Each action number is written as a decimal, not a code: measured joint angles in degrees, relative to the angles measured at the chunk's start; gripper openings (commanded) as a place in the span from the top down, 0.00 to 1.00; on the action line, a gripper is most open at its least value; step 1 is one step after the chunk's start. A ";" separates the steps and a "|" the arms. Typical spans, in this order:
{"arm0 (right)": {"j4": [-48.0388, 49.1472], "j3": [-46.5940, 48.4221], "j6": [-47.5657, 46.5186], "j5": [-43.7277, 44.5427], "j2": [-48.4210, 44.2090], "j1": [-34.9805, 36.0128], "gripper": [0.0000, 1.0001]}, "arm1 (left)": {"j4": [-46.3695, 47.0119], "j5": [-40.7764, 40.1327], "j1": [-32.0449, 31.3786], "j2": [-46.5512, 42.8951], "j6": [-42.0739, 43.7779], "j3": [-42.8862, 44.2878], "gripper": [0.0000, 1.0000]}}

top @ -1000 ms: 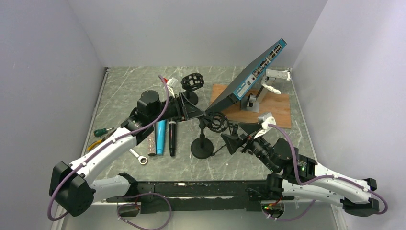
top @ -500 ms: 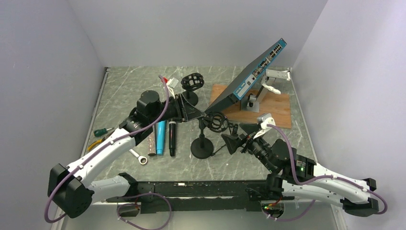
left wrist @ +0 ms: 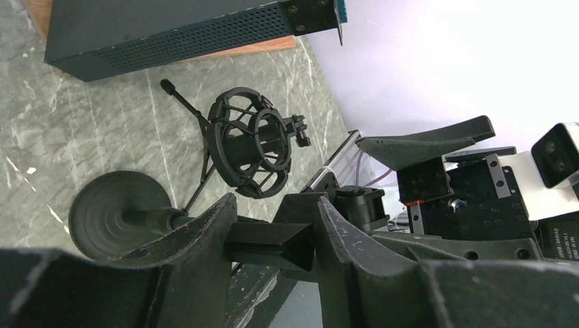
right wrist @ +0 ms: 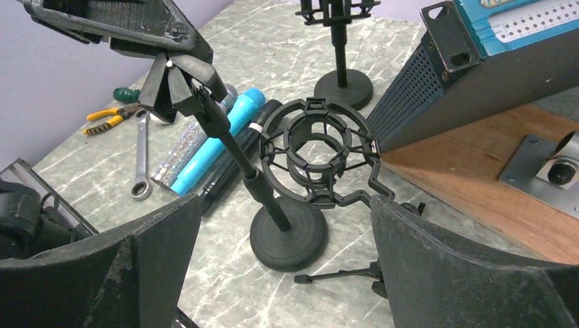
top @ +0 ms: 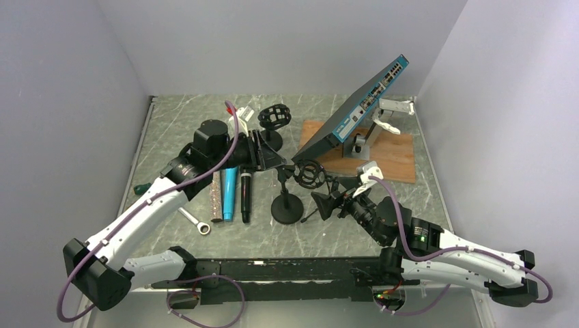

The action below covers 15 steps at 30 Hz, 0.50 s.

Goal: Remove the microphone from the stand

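Closest to the near edge, the right gripper (right wrist: 286, 199) has its fingers spread wide, both to the right of the stand (top: 287, 208) without touching it. The stand's round black base sits flat on the table (top: 177, 130) around the middle, a little toward the near edge. Its thin rod (right wrist: 235, 157) climbs to the left gripper (top: 278, 162), whose fingers are pressed together on the rod's top end. The spidery black cradle (right wrist: 319, 154) sits on its own support beside the rod, and the marble shows straight through its ring. Just left of the base three microphones lie flat and parallel, pointing from near to far. The black microphone (top: 244, 198) is slim and dark with a pale band near its head, the blue microphone (top: 229, 195) is bright blue, and the glittery microphone (top: 217, 198) is silvery. Which one belongs to the stand cannot be told. A wrench (top: 196, 223) lies near them toward the left edge. Farther back stands a second stand (top: 274, 117), and a network switch (top: 355, 106) leans over a wooden board (top: 396, 154) toward the far right corner.
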 measured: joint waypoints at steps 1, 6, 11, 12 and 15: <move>0.00 0.00 0.00 0.00 0.24 0.00 0.04 | -0.37 -0.09 0.00 0.00 -0.04 0.15 1.00; 0.00 0.00 0.02 0.00 0.35 0.00 0.04 | -2.71 -0.81 0.00 0.00 -0.04 1.38 1.00; 0.02 -0.07 0.02 0.00 0.15 0.00 0.04 | -5.27 -1.86 0.00 -0.28 0.20 2.54 1.00; 0.02 -0.11 0.02 -0.02 0.20 0.00 0.04 | -5.75 -2.10 0.00 -0.42 0.44 2.64 1.00; 0.07 -0.13 0.04 -0.02 0.44 0.00 0.04 | -6.32 -3.06 0.13 -0.79 0.76 2.67 1.00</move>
